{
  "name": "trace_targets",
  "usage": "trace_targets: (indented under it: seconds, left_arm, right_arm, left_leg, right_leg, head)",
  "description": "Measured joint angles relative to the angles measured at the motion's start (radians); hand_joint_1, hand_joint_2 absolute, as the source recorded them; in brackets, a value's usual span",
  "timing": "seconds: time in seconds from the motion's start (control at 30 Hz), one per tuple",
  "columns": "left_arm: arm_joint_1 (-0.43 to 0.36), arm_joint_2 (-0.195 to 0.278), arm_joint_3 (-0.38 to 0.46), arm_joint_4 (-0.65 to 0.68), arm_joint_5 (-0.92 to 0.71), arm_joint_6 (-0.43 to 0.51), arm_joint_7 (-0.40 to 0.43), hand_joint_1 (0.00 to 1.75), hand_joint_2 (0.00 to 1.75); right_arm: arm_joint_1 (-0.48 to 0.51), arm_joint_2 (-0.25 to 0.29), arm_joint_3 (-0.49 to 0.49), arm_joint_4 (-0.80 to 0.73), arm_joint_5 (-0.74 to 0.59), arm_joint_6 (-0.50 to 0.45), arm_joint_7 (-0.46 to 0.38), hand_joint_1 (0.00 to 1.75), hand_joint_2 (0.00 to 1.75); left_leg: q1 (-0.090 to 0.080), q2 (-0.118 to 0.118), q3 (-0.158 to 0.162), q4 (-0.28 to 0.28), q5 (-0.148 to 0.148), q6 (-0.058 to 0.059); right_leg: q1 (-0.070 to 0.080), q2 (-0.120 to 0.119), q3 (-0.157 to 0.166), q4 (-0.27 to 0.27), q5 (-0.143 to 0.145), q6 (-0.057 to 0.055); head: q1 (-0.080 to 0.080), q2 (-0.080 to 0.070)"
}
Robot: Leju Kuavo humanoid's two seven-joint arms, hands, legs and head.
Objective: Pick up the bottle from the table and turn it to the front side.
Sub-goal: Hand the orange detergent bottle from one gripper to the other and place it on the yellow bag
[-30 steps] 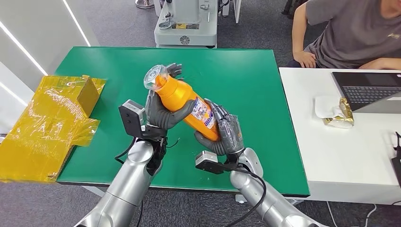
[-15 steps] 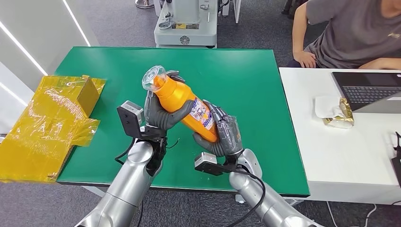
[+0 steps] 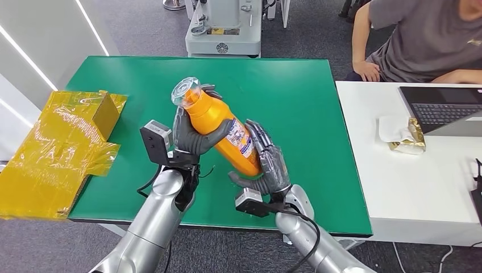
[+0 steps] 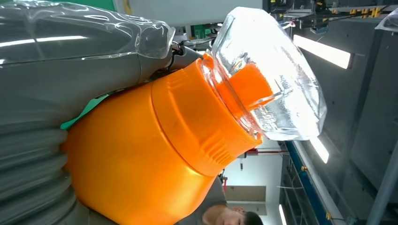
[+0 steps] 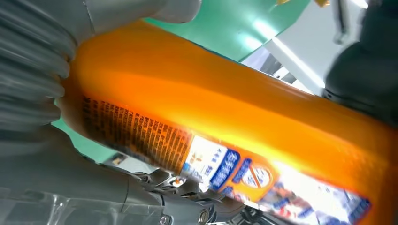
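Note:
An orange bottle (image 3: 219,122) with a clear cap (image 3: 186,91) is held tilted above the green table (image 3: 295,96), cap pointing up and to the far left. My left hand (image 3: 193,136) grips its upper body just below the neck. My right hand (image 3: 267,165) holds the lower end, thumb under the base and fingers lying along the side next to the printed label (image 3: 241,136). The left wrist view shows the bottle's shoulder (image 4: 141,154) and clear cap (image 4: 272,79) against my left hand (image 4: 47,93). In the right wrist view the bottle (image 5: 211,108) lies across my right hand (image 5: 33,56), label (image 5: 225,168) facing the camera.
A box wrapped in yellow film (image 3: 62,142) lies at the green table's left edge. To the right stands a white table (image 3: 415,187) with a laptop (image 3: 443,108) and a foil packet (image 3: 406,136); a person (image 3: 420,40) sits behind it. A grey machine base (image 3: 224,28) stands beyond the table.
The bottle has tipped slightly more upright. My right hand's fingers have straightened along the bottle's side and the hand has shifted a little. The left hand keeps its grip.

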Motion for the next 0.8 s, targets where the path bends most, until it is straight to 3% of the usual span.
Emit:
trace_targets:
  seconds: [0.13, 0.3, 0.67, 0.8]
  left_arm:
    - [0.0, 0.003, 0.0, 0.0, 0.003, 0.008, 0.0, 1.75, 1.75]
    - [0.0, 0.01, 0.0, 0.0, 0.007, 0.019, 0.0, 1.75, 1.75]
    - [0.0, 0.016, 0.0, 0.0, 0.004, 0.026, 0.004, 1.75, 1.75]
    - [0.001, 0.024, 0.0, 0.0, -0.041, 0.071, 0.019, 1.75, 1.75]
  right_arm:
    - [0.036, 0.0, 0.0, -0.079, -0.049, -0.007, -0.001, 0.0, 1.75]
    - [0.112, -0.008, 0.001, -0.28, -0.139, -0.079, -0.005, 0.0, 1.75]
    - [0.177, -0.02, 0.002, -0.482, -0.141, -0.097, -0.009, 0.0, 1.75]
    - [0.274, -0.006, -0.021, -0.668, -0.14, -0.1, -0.009, 0.0, 1.75]
  left_leg:
    - [0.0, 0.0, 0.0, 0.0, 0.0, 0.0]
    - [0.0, 0.0, 0.0, 0.0, 0.0, 0.0]
    - [0.0, 0.0, 0.0, 0.0, 0.0, 0.0]
    - [0.0, -0.001, 0.0, -0.001, -0.001, 0.0]
  right_leg:
    - [0.0, 0.0, 0.0, 0.0, 0.0, 0.0]
    - [0.0, 0.0, 0.0, 0.0, 0.0, 0.0]
    - [0.0, 0.0, 0.0, 0.0, 0.0, 0.0]
    - [0.0, -0.001, 0.0, 0.0, -0.001, 0.0]
  head:
    - [0.0, 0.0]
    - [0.0, 0.0]
    - [0.0, 0.0]
    - [0.0, 0.0]
